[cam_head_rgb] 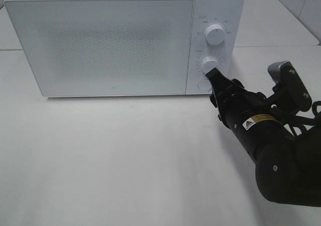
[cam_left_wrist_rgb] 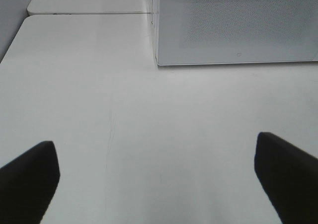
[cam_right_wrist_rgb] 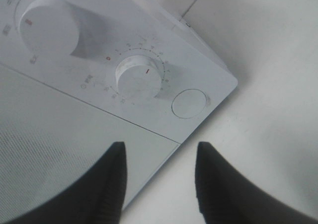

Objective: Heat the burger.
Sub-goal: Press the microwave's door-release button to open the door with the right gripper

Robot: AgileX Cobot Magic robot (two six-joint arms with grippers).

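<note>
The burger is not in view. The white microwave (cam_head_rgb: 110, 40) stands at the back of the table with its door shut; it also shows in the left wrist view (cam_left_wrist_rgb: 233, 25). My right gripper (cam_head_rgb: 213, 75) is open and empty, with its tips just in front of and below the lower knob (cam_head_rgb: 209, 64). In the right wrist view this gripper (cam_right_wrist_rgb: 159, 157) points at the control panel, with the lower knob (cam_right_wrist_rgb: 139, 78) a little beyond the fingertips and apart from them. My left gripper (cam_left_wrist_rgb: 156, 159) is open and empty above the bare table, in front of the microwave's left corner.
The upper knob (cam_head_rgb: 215, 34) sits above the lower one, and a round door button (cam_head_rgb: 203, 84) sits below it, right beside my right fingertips. The white table (cam_head_rgb: 125, 156) stretches in front of the microwave. A tiled wall runs along the back right.
</note>
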